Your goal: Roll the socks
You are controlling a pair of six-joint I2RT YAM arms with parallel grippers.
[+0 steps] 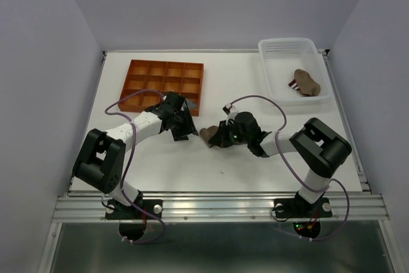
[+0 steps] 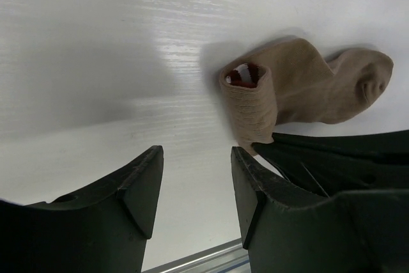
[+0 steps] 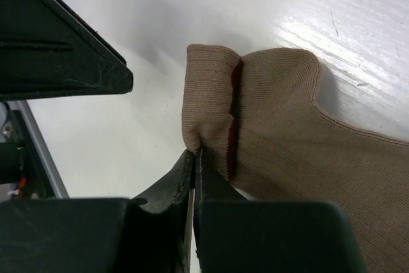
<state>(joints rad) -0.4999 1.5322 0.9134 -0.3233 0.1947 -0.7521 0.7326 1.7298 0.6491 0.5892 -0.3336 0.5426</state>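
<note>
The tan sock (image 1: 207,133) lies on the white desk (image 1: 192,164) between the two arms, its folded cuff (a red lining shows inside) turned toward the left gripper (image 2: 195,158). The right gripper (image 3: 194,161) is fully closed, pinching the edge of the cuff between its fingertips. The left gripper stands about half open just beside the cuff, apart from it, with nothing between its fingers. A second sock bundle (image 1: 307,82), tan with a red-white striped part, sits in the white basket (image 1: 273,48) at the far right, well apart.
</note>
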